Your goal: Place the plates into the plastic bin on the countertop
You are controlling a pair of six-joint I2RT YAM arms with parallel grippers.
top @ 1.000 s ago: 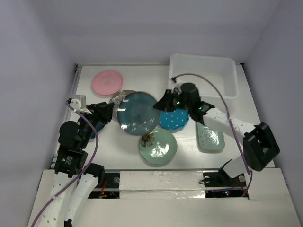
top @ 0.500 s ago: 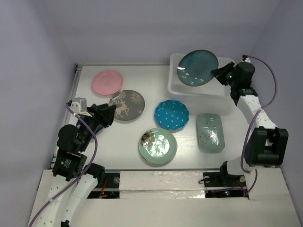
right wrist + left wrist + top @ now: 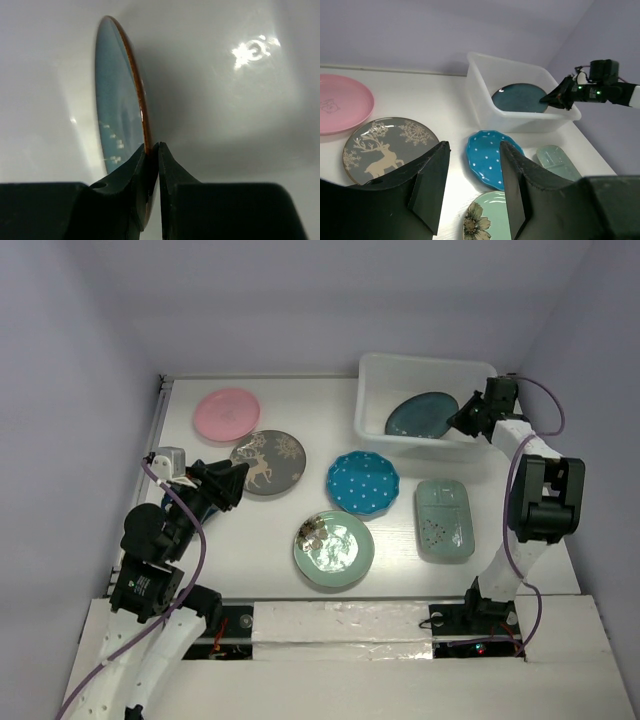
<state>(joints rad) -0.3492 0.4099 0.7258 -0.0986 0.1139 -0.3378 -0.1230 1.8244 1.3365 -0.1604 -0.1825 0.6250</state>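
My right gripper is shut on the rim of the dark teal plate and holds it low inside the plastic bin. In the right wrist view the plate stands edge-on between my fingertips. My left gripper is open and empty beside the dark grey deer plate. The pink plate, blue dotted plate, green flowered plate and green rectangular plate lie on the countertop. In the left wrist view the blue plate lies past my open jaws.
The bin stands at the far right corner against the back wall. Purple walls close the table on three sides. A metal strip runs along the left edge. The arm bases sit at the near edge.
My right arm carried the dark teal plate from the table's middle over to the bin and lowered it inside. The left arm has hardly moved.
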